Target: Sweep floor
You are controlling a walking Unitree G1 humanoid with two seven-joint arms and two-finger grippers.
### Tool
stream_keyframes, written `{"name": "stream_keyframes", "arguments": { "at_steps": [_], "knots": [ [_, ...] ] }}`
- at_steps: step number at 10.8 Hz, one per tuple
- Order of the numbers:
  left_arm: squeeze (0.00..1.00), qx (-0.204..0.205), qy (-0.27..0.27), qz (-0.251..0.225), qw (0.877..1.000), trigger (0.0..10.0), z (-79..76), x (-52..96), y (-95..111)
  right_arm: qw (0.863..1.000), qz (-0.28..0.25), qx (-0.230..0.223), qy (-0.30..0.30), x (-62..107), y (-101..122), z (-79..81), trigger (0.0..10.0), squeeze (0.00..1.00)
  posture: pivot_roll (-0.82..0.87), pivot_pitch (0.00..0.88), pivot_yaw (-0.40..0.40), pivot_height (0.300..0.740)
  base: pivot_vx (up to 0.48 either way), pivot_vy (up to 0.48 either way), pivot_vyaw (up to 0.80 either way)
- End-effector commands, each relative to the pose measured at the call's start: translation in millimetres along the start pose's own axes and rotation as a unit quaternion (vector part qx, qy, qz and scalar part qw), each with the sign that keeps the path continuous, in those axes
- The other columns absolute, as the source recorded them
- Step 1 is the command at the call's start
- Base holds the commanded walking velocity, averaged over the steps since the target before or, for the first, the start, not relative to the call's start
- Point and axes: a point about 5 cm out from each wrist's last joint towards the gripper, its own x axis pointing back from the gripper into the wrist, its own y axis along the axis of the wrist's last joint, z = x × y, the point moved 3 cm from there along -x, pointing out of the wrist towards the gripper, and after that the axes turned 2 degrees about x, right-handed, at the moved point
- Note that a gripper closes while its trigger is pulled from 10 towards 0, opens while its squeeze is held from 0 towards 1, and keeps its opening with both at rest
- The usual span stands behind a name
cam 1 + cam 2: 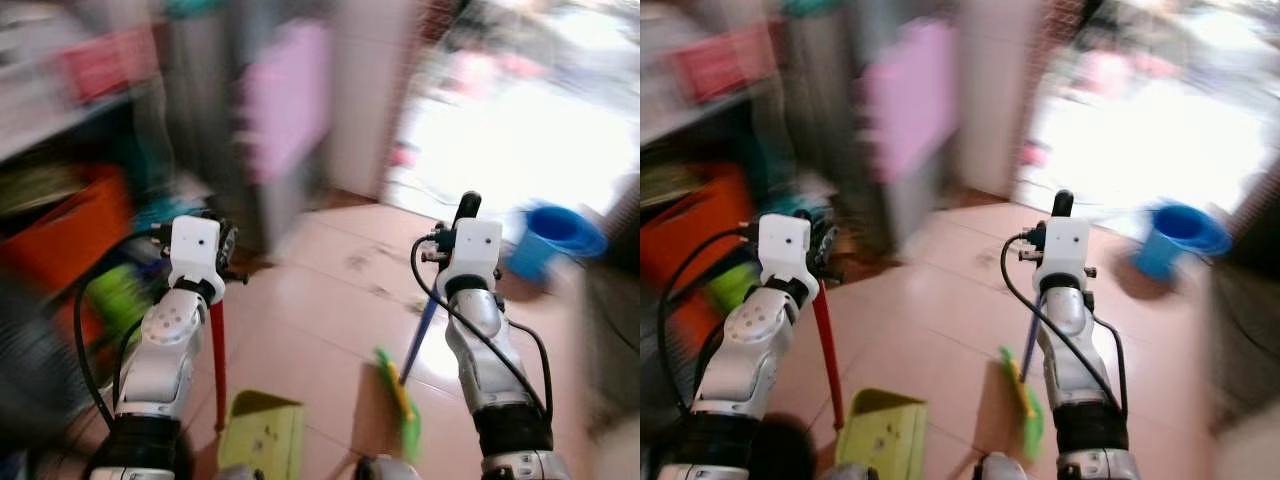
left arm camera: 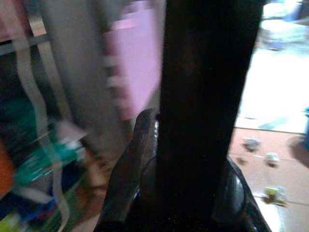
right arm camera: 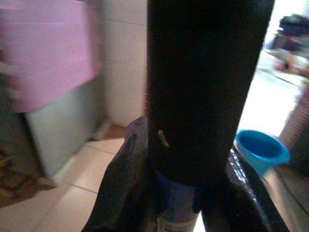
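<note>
The head views are blurred. My left gripper (image 1: 222, 256) is shut on the red handle (image 1: 217, 350) of a yellow-green dustpan (image 1: 262, 435), which rests on the tiled floor in front of my left side. My right gripper (image 1: 462, 218) is shut on a broom's black grip (image 3: 203, 82). Its blue shaft (image 1: 421, 335) slants down to a green broom head (image 1: 402, 400) on the tiles. In the left wrist view, the dark handle (image 2: 203, 96) stands between the black fingers (image 2: 129, 179). A few small scraps (image 2: 273, 193) lie on the floor ahead.
A blue bucket (image 1: 555, 235) stands on the floor at the right, near a bright doorway (image 1: 520, 130). An orange bin (image 1: 70, 235) and cluttered shelves are at the left. A pink sheet (image 1: 285, 95) hangs on a grey cabinet straight ahead.
</note>
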Motion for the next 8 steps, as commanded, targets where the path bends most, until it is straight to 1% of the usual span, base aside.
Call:
{"name": "stream_keyframes", "arguments": {
  "at_steps": [1,3,4,5,7,8],
  "knots": [
    [0.00,0.003,-0.018,-0.035,0.999,10.0,-10.4,-7.9,19,1.000,-0.015,0.012,-0.013,-1.4,9,-9.3,10.0,0.00,-0.02,0.000,0.006,0.740,0.330,0.000,-0.80],
    [0.00,0.009,-0.023,-0.036,0.999,10.0,-13.9,-7.3,18,1.000,-0.022,0.012,-0.007,-6.2,15,-6.3,10.0,0.00,-0.02,0.000,-0.006,0.740,0.349,0.000,-0.80],
    [0.00,0.014,-0.013,-0.035,0.999,10.0,-10.7,-6.1,18,1.000,-0.022,0.007,0.001,-7.6,16,-4.8,10.0,0.00,-0.02,0.000,-0.011,0.740,0.360,0.000,-0.80],
    [0.00,0.015,-0.004,-0.035,0.999,10.0,-6.6,-4.9,17,1.000,-0.026,0.001,0.007,-8.0,17,-4.0,10.0,0.00,-0.01,0.000,-0.018,0.740,0.356,0.000,-0.44],
    [0.00,0.024,0.008,-0.027,0.999,10.0,-0.5,-3.2,13,0.999,-0.032,0.002,0.025,-5.8,19,1.0,10.0,0.00,-0.02,0.000,-0.024,0.740,0.317,0.360,0.00],
    [0.00,0.030,0.009,-0.023,0.999,10.0,-0.4,-2.8,11,0.999,-0.027,0.004,0.025,-5.0,17,1.2,10.0,0.00,-0.02,0.000,-0.024,0.740,0.300,0.375,0.00]
  ]
}}
